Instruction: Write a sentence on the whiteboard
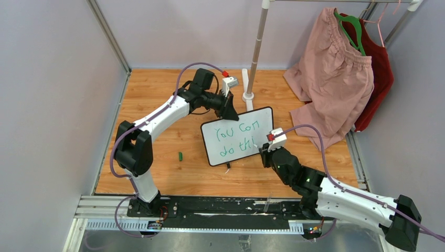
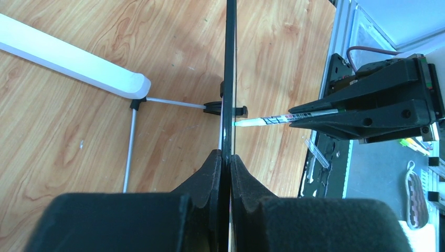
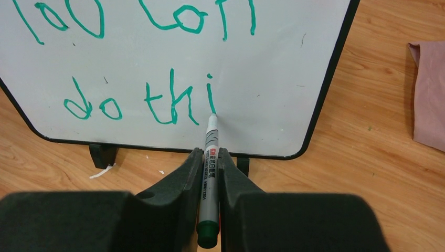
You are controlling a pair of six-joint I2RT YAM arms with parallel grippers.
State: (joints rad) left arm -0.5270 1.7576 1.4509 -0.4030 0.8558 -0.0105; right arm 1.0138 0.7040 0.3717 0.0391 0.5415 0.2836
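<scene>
The whiteboard [image 1: 252, 123] stands tilted on the wooden table, black-framed, on small black feet. Green writing, the sentence [image 1: 233, 137], reads "You can" above "do thi". My left gripper [image 1: 229, 111] is shut on the board's top edge; in the left wrist view the board [image 2: 229, 79] runs edge-on between the left gripper's [image 2: 226, 156] fingers. My right gripper [image 3: 210, 153] is shut on a grey marker [image 3: 209, 173] with a green end. The marker's tip touches the whiteboard [image 3: 273, 79] at the foot of the "i" in the sentence [image 3: 131, 100]. The marker [image 2: 262, 121] meets the board from the right.
A small green marker cap [image 1: 180, 156] lies on the table left of the board. A clothes rack pole [image 1: 255, 52] stands just behind it, with a white base bar [image 2: 68, 60]. A pink garment [image 1: 330, 79] and a red one [image 1: 378, 73] hang at the right, reaching the table.
</scene>
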